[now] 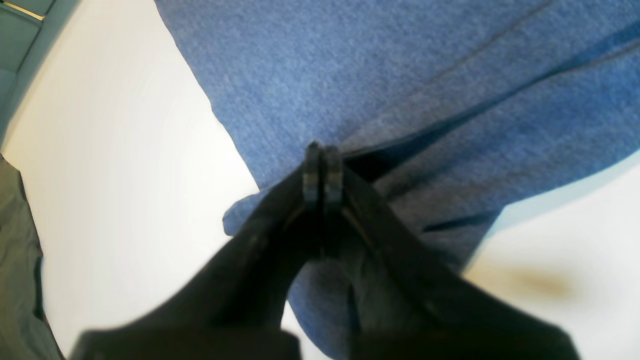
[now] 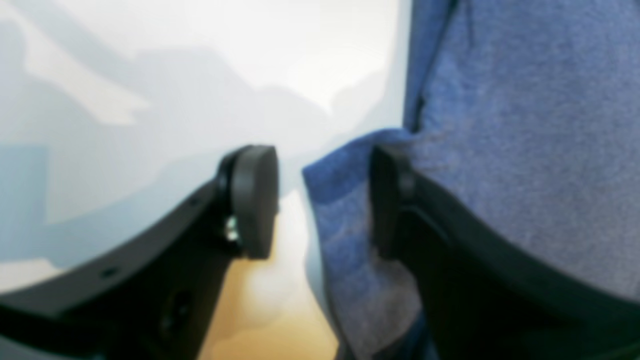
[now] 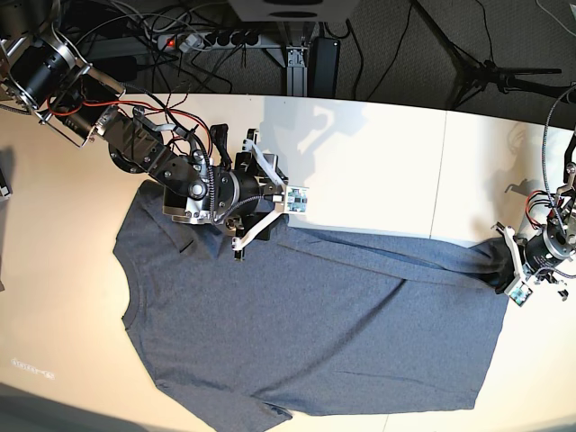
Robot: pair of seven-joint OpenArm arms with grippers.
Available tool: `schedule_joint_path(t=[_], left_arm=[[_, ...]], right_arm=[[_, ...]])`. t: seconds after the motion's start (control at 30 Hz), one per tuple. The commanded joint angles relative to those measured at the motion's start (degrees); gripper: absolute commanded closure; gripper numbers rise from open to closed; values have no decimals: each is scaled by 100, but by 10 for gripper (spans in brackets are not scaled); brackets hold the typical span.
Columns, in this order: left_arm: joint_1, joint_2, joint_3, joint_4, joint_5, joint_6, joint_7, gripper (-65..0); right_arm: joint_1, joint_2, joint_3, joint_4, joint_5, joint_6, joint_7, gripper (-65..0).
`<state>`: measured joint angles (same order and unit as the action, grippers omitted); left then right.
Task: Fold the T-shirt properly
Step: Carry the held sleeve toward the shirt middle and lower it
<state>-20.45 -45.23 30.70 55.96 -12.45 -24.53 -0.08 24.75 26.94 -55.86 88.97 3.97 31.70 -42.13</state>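
- The T-shirt [image 3: 306, 324] lies spread on the white bench [image 3: 378, 153], plain side up, with the neck opening toward the left of the base view and the hem toward the right.
- One sleeve points to the bottom edge of that view; the other lies under the right arm near the top left.
- The left gripper [image 1: 323, 172] is clenched on a bunched corner of the shirt at its hem end, near the bench's right edge; cloth wraps the closed fingers on both sides.
- From that corner a raised fold runs leftward across the upper edge of the shirt.
- The right gripper [image 2: 325, 200] is released, jaws part open, at the upper edge of the shirt near the sleeve.
- In the right wrist view a blue flap of cloth hangs between the pads, against the right-hand pad; the other pad [image 2: 255, 200] stands clear of it.
- Cables [image 3: 180, 40] and a power strip [image 3: 211, 38] lie on the floor beyond the bench.
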Motion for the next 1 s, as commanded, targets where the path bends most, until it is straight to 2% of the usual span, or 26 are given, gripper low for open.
schedule_joint_path(t=[0.0,0.07,0.2,0.27,0.37,0.47,0.73,0.97], left_arm=[[-129,-127,-50,59,-44,-17,-138,0],[-129,-127,-50,59,-44,-17,-138,0],[-129,-127,-50,59,-44,-17,-138,0],[-129,-127,-50,59,-44,-17,-140,0],[-129,-127,-50,59,-44,-17,-140,0],[-129,-127,-50,59,-44,-17,-140,0],[-129,-127,-50,59,-44,-17,-140,0],[-129,-127,-50,59,-44,-17,-140,0]], right_arm=[[61,68,17,-39,-210,61,-240,-307],[61,66,17,-52,-212,61,-240,-272],[61,66,17,-87,-212,61,-238,-106],[61,68,17,-103,-282,61,-214,-73],[63,81,17,-103,-590,61,7,-69],[63,81,17,-103,-809,48,190,0],[92,81,28,-48,-782,20,208,0],[437,81,87,125,-420,20,201,0]])
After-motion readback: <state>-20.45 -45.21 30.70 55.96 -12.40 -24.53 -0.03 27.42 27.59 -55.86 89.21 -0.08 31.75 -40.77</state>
